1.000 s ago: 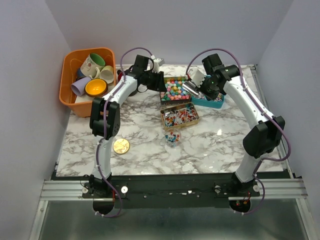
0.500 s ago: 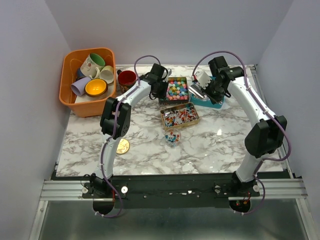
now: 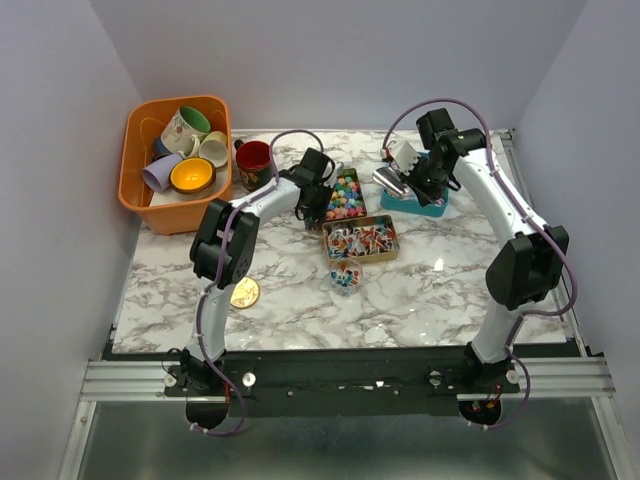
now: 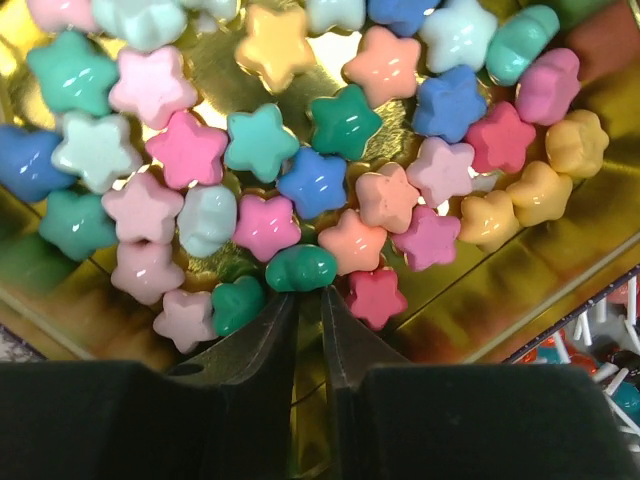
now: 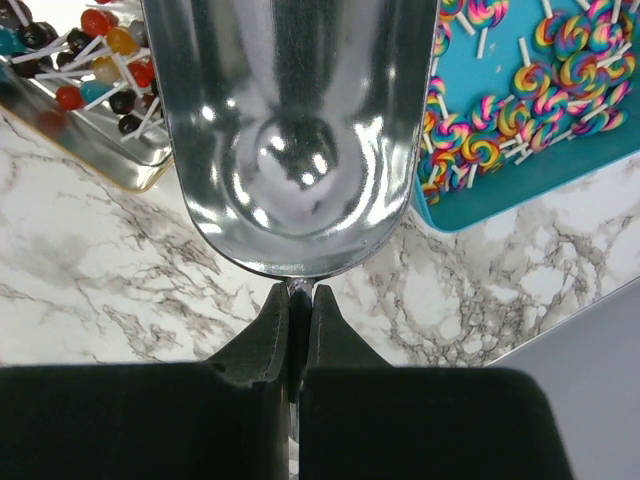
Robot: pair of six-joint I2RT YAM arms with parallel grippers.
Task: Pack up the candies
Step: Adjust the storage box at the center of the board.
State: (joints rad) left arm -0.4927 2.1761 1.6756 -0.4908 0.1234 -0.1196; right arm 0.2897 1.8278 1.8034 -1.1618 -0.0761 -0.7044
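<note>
Far left, an orange plastic bin [image 3: 135, 195] of ceramic mugs. Next, in a shallow gold metal tin [image 4: 520, 290], small glossy star-shaped candies [image 4: 315, 183] in pink, teal, blue and peach, loosely heaped. Left gripper [image 4: 305, 300] down among them, jaws a narrow slit apart, tips against one green piece [image 4: 300, 268]; pinched or merely touched, cannot tell. Probably light, hard and slick: best pinched across the body, or scooped. Right gripper [image 5: 298, 295] clamped tight on the stem of an empty polished steel scoop [image 5: 290, 120], near a teal tray [image 5: 530, 170] of swirl lollipops.
</note>
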